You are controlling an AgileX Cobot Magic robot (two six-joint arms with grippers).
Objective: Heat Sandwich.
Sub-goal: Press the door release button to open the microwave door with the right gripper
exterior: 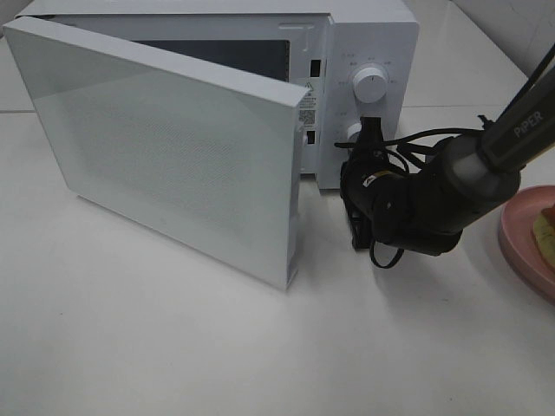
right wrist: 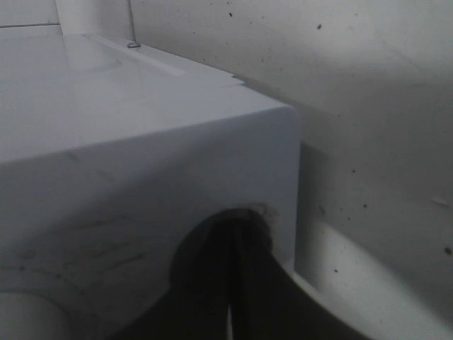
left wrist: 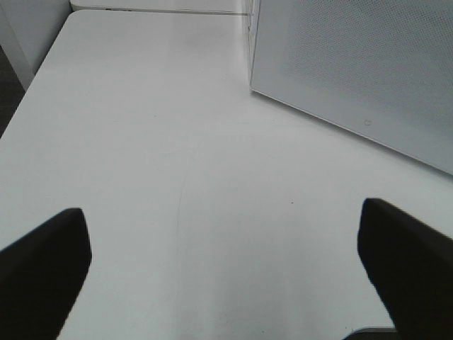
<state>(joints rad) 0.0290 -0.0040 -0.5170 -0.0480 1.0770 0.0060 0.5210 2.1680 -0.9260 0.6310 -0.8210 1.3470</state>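
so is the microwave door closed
No, the microwave door is partly open, standing out from the front of the microwave.

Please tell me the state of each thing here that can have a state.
Microwave door: partly open.
Left claw: open, holding nothing.
Right claw: shut, empty, at the control panel.
Sandwich: on the pink plate, outside the microwave.
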